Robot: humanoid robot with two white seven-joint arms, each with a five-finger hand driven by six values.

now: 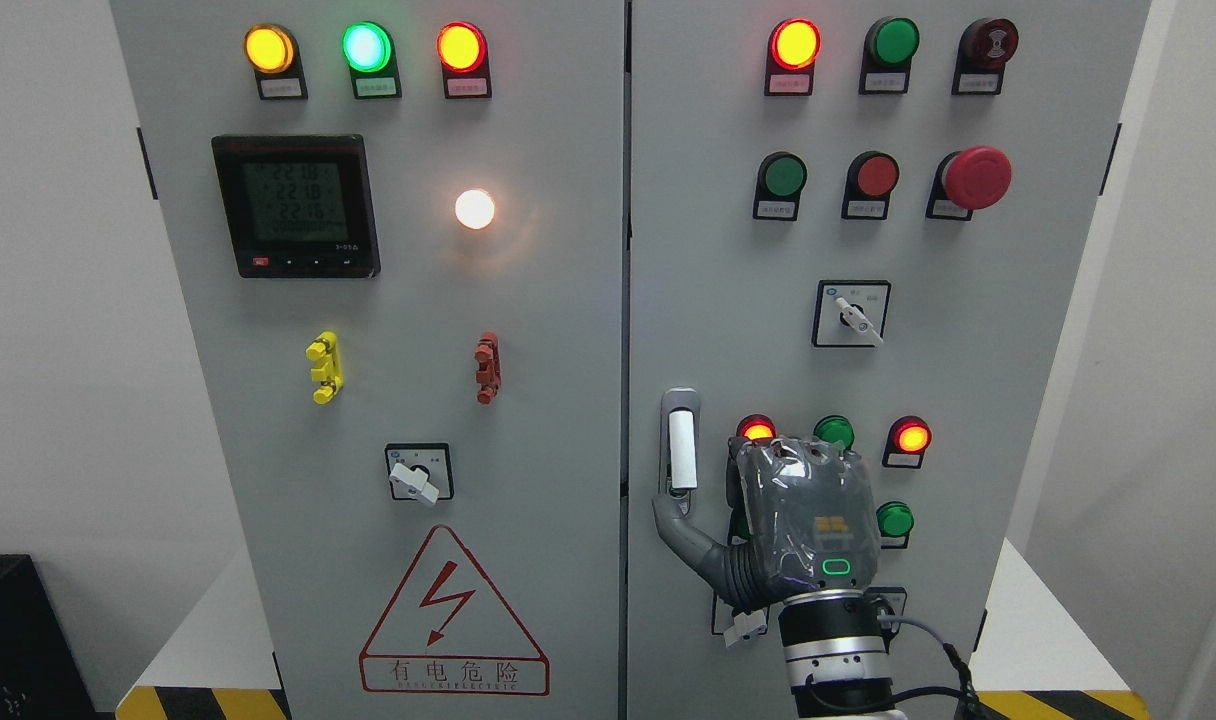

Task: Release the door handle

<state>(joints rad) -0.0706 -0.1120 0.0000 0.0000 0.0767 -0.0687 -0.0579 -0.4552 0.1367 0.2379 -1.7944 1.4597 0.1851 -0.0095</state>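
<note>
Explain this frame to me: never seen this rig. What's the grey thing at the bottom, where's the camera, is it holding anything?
The camera sits on a humanoid robot's head, looking straight at a grey electrical cabinet with two doors. The grey thing is the robot's right hand, its arm coming in from the bottom right. Its thumb reaches toward the lower end of the door handle on the right door; the other fingers are hidden behind the hand, so a grip cannot be confirmed. The left arm is out of view. The doors carry lit indicator lamps, push buttons, a red emergency stop, three rotary switches, a digital meter and a warning triangle.
</note>
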